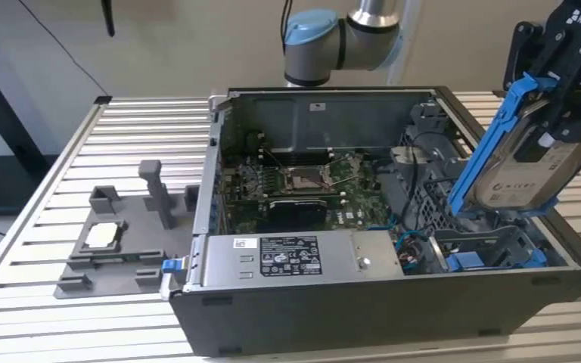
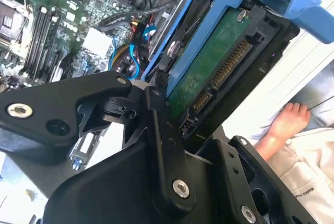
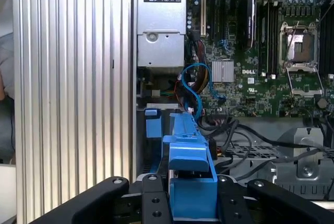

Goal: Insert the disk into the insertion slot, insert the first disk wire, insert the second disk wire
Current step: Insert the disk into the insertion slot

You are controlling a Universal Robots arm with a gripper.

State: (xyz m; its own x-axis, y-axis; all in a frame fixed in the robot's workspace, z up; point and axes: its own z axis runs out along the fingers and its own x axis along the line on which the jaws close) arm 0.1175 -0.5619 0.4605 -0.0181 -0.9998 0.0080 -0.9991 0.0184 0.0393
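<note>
Disk [image 1: 517, 170], clipped in its blue carrier, is held clamped in the gripper [image 1: 558, 132] and tilted above the drive bay [image 1: 483, 253] on the exterior view's right of the open computer case [image 1: 371, 302], where it is best squared to the bay walls before being lowered.

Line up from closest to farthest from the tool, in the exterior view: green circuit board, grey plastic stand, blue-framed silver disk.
1. Blue-framed silver disk: held by the tool, exterior view's right.
2. Green circuit board: inside the open case, middle.
3. Grey plastic stand: on the table, exterior view's left.
</note>
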